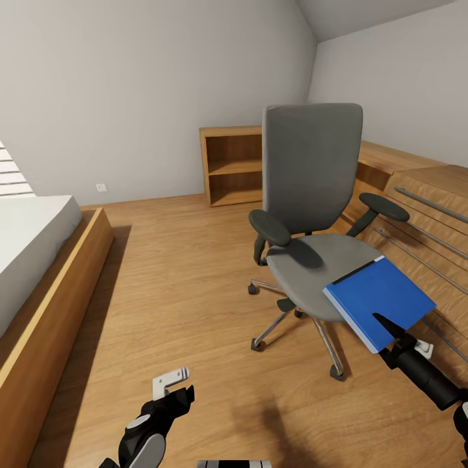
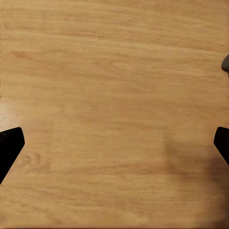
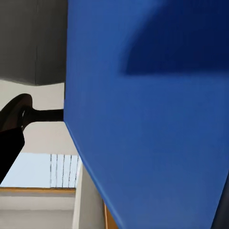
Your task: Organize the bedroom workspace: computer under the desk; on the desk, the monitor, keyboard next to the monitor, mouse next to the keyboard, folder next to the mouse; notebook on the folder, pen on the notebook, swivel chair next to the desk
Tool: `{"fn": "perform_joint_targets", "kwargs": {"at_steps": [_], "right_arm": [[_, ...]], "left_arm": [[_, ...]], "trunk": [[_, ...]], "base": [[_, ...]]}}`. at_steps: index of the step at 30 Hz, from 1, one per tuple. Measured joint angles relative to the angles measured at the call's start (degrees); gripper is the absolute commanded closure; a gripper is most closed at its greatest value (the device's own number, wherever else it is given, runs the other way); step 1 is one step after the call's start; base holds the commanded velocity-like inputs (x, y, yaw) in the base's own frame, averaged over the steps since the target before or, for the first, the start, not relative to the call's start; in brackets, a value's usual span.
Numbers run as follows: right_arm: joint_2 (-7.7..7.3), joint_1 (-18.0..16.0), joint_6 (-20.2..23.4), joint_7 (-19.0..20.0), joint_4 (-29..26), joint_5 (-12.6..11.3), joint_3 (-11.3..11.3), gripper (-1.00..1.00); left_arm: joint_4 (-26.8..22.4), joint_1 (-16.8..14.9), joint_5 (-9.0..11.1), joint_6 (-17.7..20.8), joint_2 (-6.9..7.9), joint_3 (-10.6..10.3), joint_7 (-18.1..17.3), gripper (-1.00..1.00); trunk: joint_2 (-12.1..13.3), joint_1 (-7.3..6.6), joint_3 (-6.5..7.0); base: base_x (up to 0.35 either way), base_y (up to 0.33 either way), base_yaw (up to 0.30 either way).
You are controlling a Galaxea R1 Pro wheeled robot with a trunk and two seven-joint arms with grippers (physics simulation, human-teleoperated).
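Note:
The swivel chair point(image 1: 312, 214) stands mid-floor, its grey seat point(image 1: 312, 266) facing me. My right gripper point(image 1: 392, 327) is open around the near edge of the blue folder point(image 1: 377, 300), which is tilted and overhangs the seat's front right side. In the right wrist view the folder point(image 3: 152, 119) lies between the fingers point(image 3: 9, 148), with the chair's back and a black armrest beyond it. My left gripper point(image 1: 174, 382) hangs open low over the wooden floor, with nothing between the fingertips point(image 2: 9, 145). The desk, computer, monitor, keyboard, mouse, notebook and pen are out of view.
A bed point(image 1: 32, 260) with a wooden frame runs along the left. A light wooden shelf point(image 1: 234, 166) stands against the back wall, and low wooden shelving with metal rails point(image 1: 429, 221) lines the right. Open wooden floor point(image 1: 182, 279) lies between bed and chair.

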Motion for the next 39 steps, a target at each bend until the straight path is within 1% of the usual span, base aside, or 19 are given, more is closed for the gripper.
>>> {"fn": "perform_joint_targets", "kwargs": {"at_steps": [6,7,10,11,13,23,28,33,39], "right_arm": [[-0.03,0.0,0.0,0.0,0.0,0.0,0.0,-1.0],[-0.03,0.0,0.0,0.0,0.0,0.0,0.0,1.0],[-0.04,0.0,0.0,0.0,0.0,0.0,0.0,1.0],[-0.04,0.0,0.1,0.1,0.0,-0.5,0.0,1.0],[-0.04,0.0,0.1,0.1,0.0,-0.6,0.0,1.0],[-0.04,0.0,0.0,0.0,0.1,-0.2,0.0,1.0],[-0.04,0.0,0.0,0.0,0.1,-0.1,0.0,1.0],[0.07,0.0,-0.2,0.1,-0.2,0.2,0.0,1.0],[0.38,0.0,-0.2,0.0,-3.5,2.6,-0.1,1.0]], "left_arm": [[0.3,0.0,0.0,0.0,0.0,-0.1,0.0,-1.0],[0.4,0.0,-0.1,0.0,0.0,-0.1,0.0,-1.0],[0.4,0.0,-0.1,0.0,0.0,-0.1,0.0,-1.0],[0.4,0.0,-0.1,0.0,0.0,-0.1,0.0,-1.0],[0.4,0.0,-0.1,0.0,0.0,-0.1,0.0,-1.0],[0.4,0.0,-0.1,0.0,0.0,-0.1,0.0,-1.0],[0.4,0.0,-0.1,0.0,-0.02,-0.1,0.0,-1.0],[0.4,0.0,-0.1,0.0,-0.36,-0.1,0.0,-1.0],[0.4,0.0,-0.1,0.0,-0.43,-0.1,0.0,-1.0]], "trunk": [[0.0,0.0,0.0],[0.0,0.0,0.0],[0.0,0.0,0.0],[0.0,0.0,0.0],[0.0,0.0,0.0],[0.0,0.0,0.0],[0.1,-0.13,1.1],[0.1,-0.26,2.21],[0.2,-0.42,3.54]], "base": [[0.0,0.0,0.0],[0.0,0.0,0.0],[0.0,0.0,0.0],[0.0,0.0,0.0],[0.0,0.0,0.0],[0.0,0.0,0.0],[0.0,0.0,0.0],[0.0,0.0,0.0],[0.0,0.0,0.0]]}}
